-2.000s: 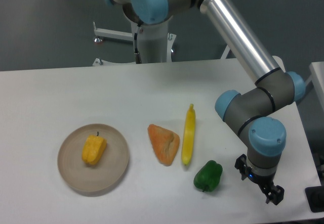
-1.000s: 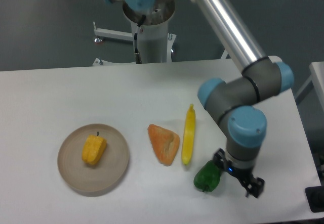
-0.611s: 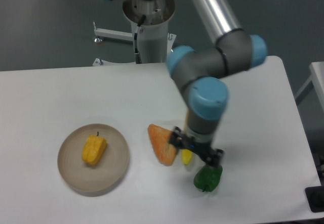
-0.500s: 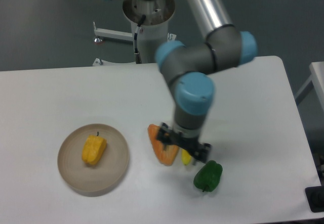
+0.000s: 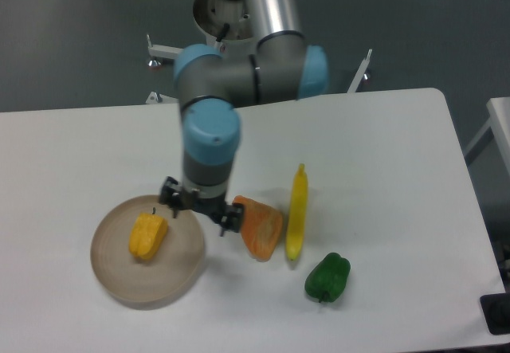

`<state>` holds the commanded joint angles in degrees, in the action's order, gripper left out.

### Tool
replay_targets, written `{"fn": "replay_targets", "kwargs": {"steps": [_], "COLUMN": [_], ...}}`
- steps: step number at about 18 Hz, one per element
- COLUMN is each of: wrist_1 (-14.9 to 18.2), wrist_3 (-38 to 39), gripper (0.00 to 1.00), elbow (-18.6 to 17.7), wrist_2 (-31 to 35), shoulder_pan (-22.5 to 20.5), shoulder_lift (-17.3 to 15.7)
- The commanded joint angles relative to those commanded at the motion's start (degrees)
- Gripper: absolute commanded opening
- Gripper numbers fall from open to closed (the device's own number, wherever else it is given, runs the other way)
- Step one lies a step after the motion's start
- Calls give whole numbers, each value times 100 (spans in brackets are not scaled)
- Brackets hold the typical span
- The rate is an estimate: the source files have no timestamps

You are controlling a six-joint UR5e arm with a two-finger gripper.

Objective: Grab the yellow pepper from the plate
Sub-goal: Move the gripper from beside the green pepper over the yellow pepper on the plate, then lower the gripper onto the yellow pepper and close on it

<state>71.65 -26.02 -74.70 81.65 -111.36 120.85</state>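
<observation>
The yellow pepper (image 5: 147,237), small and blocky with a short dark stem, lies on the round beige plate (image 5: 119,277) at the left front of the table. My gripper (image 5: 201,206) hangs over the plate's right rim, just right of and above the pepper, not touching it. Its two dark fingers stand wide apart and hold nothing.
An orange wedge-shaped item (image 5: 260,226) lies just right of the gripper. A long slender yellow chili-like item (image 5: 297,212) lies beyond it, and a green bell pepper (image 5: 327,277) sits at the front right. The arm's base stands behind the table.
The arm has swept left across the table, from beside the green pepper at the right front, past the orange wedge, to the plate's right rim. The objects have not moved.
</observation>
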Motion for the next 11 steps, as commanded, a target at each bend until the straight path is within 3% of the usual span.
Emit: {"fn": "replay_targets", "kwargs": {"steps": [3,11], "wrist_1": [-387,-423], "wrist_3": [88,80], "gripper": [100,100], "elbow": [-299,-581], "wrist_2": [44,53], "shoulder_pan": [176,369], "shoulder_lift": [0,18]}}
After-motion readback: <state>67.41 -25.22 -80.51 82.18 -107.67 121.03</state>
